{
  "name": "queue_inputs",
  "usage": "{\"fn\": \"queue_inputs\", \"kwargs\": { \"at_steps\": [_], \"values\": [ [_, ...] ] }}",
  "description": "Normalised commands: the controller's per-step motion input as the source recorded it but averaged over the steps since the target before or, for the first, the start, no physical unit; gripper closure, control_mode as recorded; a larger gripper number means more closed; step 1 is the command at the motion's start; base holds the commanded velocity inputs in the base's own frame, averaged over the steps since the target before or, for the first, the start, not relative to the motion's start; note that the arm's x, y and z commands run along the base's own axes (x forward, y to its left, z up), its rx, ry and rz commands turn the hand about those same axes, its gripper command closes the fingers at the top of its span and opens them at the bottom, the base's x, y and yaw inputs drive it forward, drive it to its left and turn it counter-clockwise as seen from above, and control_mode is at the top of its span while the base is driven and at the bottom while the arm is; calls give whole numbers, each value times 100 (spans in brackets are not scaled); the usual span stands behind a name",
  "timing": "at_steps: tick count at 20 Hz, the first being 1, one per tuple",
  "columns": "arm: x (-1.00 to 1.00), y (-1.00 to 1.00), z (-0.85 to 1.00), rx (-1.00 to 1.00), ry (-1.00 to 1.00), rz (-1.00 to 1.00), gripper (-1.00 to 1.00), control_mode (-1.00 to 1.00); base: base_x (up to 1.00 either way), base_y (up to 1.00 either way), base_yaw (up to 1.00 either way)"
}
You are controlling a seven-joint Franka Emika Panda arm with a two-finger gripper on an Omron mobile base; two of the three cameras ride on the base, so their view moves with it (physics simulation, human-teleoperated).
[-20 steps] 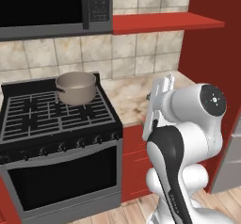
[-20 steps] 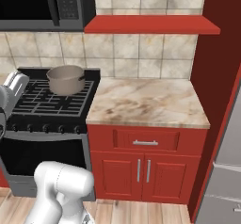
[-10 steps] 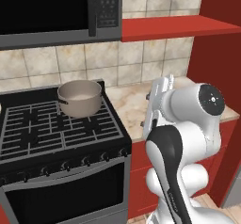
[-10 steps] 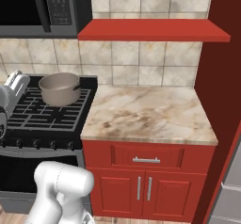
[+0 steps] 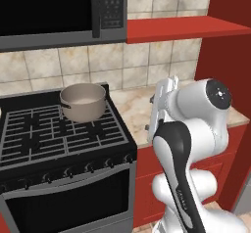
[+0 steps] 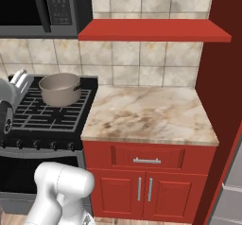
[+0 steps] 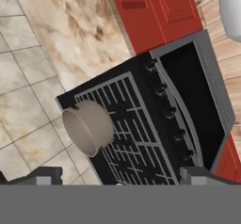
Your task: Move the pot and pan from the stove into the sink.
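**Beige pot draws nearer as the base rolls toward the stove**

Beige and deep, with a beige rim and dark side handles, the round pot (image 5: 83, 101) stands upright on the back right grate of the black range with cast grates, front knobs and an oven door (image 5: 54, 144). What has changed over the last second is the viewpoint, not the cookware: both base views have slid across the kitchen, so the stove and pot now loom larger and closer, while the pot keeps its place on the grate (the camera moved, the pot did not). The beige marble tabletop (image 6: 146, 113) beside the stove and the red shelf (image 6: 151, 30) above it have shifted in frame likewise.

From the hand view, the pot (image 7: 88, 126) lies well ahead of the pincer (image 7: 120, 178), whose two dark fingertips stand spread wide with nothing between them. The arm is folded back, well apart from the stove.

My reading: the robot is on approach, no grasp has begun, and the pot has yet to leave the stove. Reaching for its rim or a handle looks like the next need.
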Motion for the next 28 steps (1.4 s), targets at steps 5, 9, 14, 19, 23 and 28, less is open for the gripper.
{"fn": "queue_inputs", "kwargs": {
  "at_steps": [5,9,14,19,23,28],
  "values": [
    [3,-2,-4,10,9,12,-100,-100,0,0,0],
    [0,-5,-7,20,5,13,-100,-100,0,0,0],
    [12,0,-5,14,3,11,-100,-100,0,0,0],
    [10,1,-15,0,-3,3,-100,-100,0,0,0],
    [33,21,-23,-3,-3,5,-100,-100,0,0,0],
    [49,28,-24,-3,0,4,-100,-100,0,0,0]
  ]
}}
